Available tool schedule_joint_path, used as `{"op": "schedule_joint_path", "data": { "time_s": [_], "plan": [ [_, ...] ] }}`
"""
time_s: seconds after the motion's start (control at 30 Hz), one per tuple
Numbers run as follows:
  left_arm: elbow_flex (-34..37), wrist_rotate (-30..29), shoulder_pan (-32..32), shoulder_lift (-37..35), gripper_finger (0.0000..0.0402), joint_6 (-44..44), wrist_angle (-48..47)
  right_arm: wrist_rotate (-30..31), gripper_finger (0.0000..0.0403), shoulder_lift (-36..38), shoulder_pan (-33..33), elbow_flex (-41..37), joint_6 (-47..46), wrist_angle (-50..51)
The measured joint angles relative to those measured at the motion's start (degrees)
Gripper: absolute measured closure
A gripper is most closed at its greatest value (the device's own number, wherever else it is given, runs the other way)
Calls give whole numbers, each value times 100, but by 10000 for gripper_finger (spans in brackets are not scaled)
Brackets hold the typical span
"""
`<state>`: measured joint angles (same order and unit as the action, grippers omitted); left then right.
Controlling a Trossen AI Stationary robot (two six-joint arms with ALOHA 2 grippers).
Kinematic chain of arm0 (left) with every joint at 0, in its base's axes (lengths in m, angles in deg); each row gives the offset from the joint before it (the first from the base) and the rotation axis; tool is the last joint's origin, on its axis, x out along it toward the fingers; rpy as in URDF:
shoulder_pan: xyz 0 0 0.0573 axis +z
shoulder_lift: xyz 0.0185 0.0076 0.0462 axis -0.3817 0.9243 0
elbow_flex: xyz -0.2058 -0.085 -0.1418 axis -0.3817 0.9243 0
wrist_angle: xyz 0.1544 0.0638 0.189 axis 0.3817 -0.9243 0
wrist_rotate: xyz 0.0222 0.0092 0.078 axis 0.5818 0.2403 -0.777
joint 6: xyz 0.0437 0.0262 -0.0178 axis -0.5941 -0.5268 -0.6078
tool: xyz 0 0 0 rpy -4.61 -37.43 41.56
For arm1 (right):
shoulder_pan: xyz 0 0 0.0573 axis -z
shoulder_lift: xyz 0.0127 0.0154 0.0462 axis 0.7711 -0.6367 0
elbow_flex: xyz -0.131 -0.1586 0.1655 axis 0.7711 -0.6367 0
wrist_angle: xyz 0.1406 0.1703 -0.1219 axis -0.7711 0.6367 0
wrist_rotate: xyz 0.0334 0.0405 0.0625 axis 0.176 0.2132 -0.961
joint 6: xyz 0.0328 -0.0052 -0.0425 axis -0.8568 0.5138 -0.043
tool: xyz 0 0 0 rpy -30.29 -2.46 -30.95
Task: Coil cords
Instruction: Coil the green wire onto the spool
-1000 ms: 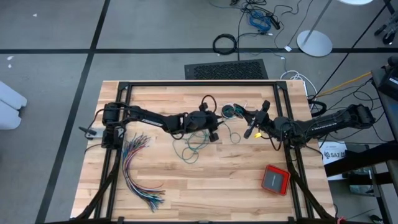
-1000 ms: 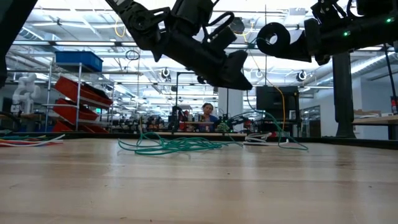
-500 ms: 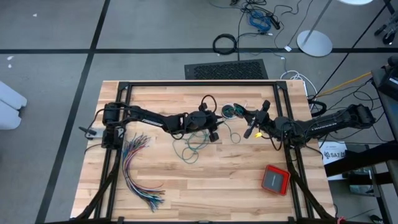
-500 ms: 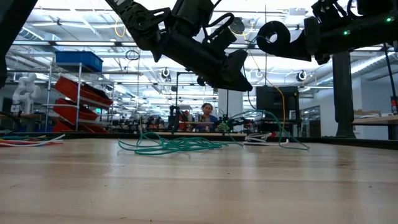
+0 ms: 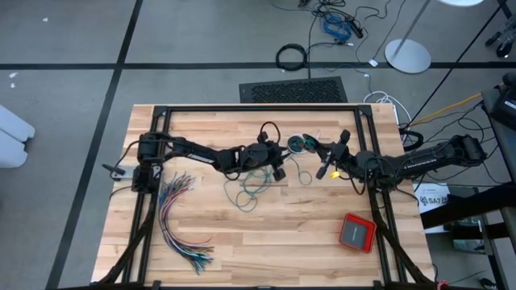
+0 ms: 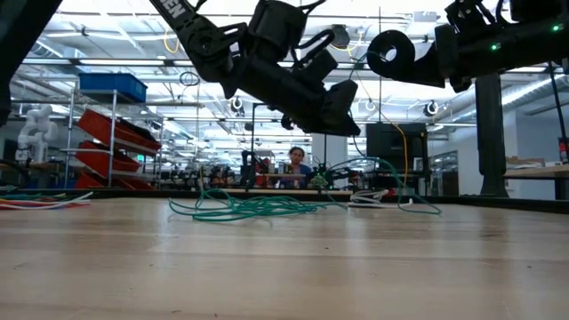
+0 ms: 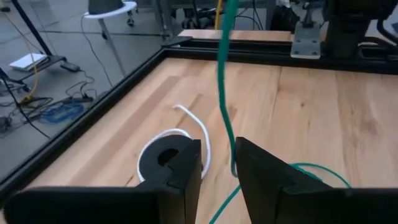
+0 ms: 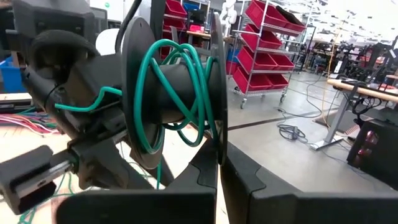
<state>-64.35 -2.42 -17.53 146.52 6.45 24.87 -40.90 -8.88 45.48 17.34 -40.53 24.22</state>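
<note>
Table: pale wooden butcher-block top (image 5: 266, 242) inside a black frame, both arms reaching toward its middle.
Room: grey floor with dark lines around the table; the low view looks into a hall with red bin shelves (image 6: 111, 147) and a seated person (image 6: 296, 165) far behind.
Coloured wires: fanned bundle (image 5: 179, 221) lying well to the left gripper's near-left side, apart from the cords.
Red box: small red case (image 5: 357, 232) on the table, near the right arm, well apart from its gripper.
Left gripper (image 5: 278, 171): held above the table; the teal cord (image 7: 225, 93) runs up through the narrow gap between its fingers, which are still partly open around it.
Teal cord slack: loose tangle (image 5: 250, 189) on the wood just beneath and beside the left gripper.
Right gripper (image 5: 325, 169): fingers clamped on the flange of a black spool (image 8: 168, 93) wound with teal turns.
White cord: wound on a black spool, its end loose, on the wood beyond the left fingers.
Hard to make out: in the high view, the spool is a small tangle.
</note>
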Motion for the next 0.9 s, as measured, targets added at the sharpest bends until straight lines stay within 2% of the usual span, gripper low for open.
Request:
{"op": "schedule_joint_path", "data": {
  "time_s": [0.27, 0.5, 0.77, 0.9],
  "plan": [
    [-2, 9, -4, 102, 360, 12, 70, 0, 403, 2, 0, 0, 0, -3],
    [0, 24, -20, 129, 394, -133, 88, 2, 403, 2, 0, 0, -7, -5],
    [-13, 70, 82, 125, 399, -150, 281, -114, 403, 0, 0, 0, -46, -162],
    [-150, 330, 198, 169, 400, -95, 301, -222, 403, -26, 0, 0, -17, -401]
  ]
}}
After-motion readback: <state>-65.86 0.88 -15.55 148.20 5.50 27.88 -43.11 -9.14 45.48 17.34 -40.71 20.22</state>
